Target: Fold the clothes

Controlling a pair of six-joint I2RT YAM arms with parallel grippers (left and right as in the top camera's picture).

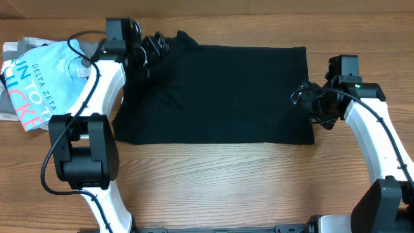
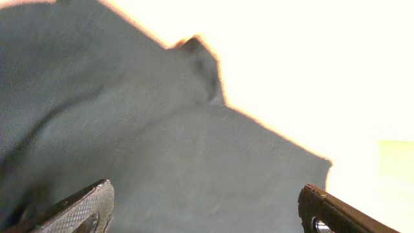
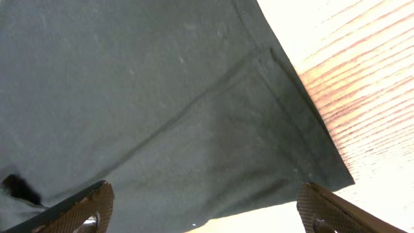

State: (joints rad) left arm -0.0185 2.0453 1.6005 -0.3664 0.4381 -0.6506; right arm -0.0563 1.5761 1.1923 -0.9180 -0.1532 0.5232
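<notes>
The clothes, a black T-shirt (image 1: 220,94), lie spread as a wide rectangle across the middle of the wooden table, with a bunched fold at the top left corner (image 1: 174,40). My left gripper (image 1: 152,48) hovers over that bunched corner. In the left wrist view the left gripper (image 2: 206,208) stands open, with only dark fabric (image 2: 162,149) below it and nothing between its fingers. My right gripper (image 1: 304,97) is at the shirt's right edge. In the right wrist view the right gripper (image 3: 204,210) is open over the hemmed corner (image 3: 284,110), holding nothing.
A light-blue printed T-shirt (image 1: 39,84) lies at the far left on top of a grey folded shirt (image 1: 19,48). Bare wooden table (image 1: 226,181) runs along the front, below the black shirt.
</notes>
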